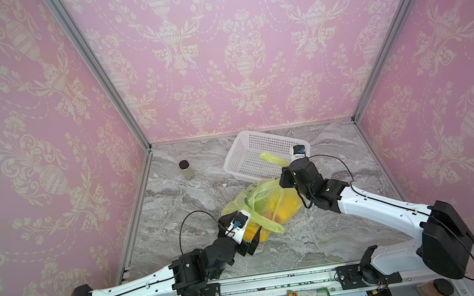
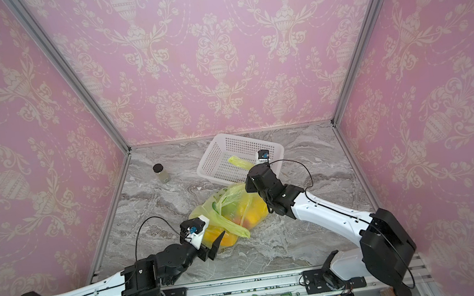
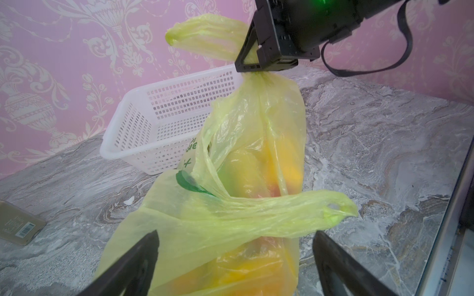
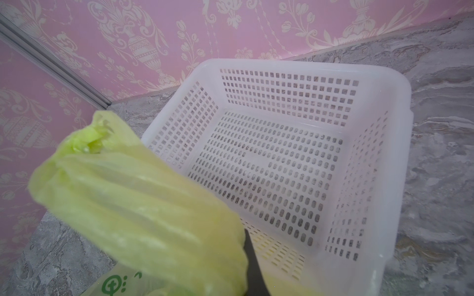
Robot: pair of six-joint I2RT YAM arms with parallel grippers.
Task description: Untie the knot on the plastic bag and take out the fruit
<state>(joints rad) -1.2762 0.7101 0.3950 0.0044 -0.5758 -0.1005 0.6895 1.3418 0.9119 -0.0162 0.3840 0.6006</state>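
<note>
The plastic bag [image 1: 263, 206] lies mid-table, touching the white basket [image 1: 231, 151], fruit [image 3: 289, 169] inside, knot seemingly undone. The right gripper [image 3: 250, 68] pinches one handle up; the left gripper [image 3: 236, 234], jaws wide, should take the loose handle [image 3: 295, 215] and spread the mouth gently. A small jar [image 1: 186, 171] stands well aside

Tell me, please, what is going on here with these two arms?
The right gripper is shut on one handle of the yellow-green plastic bag and holds it up near the white perforated basket, which has nothing in it. The left gripper is open at the bag's near end; the other handle lies loose. The handles are apart, so the knot looks undone. The toy fruit is inside the bag.
</note>
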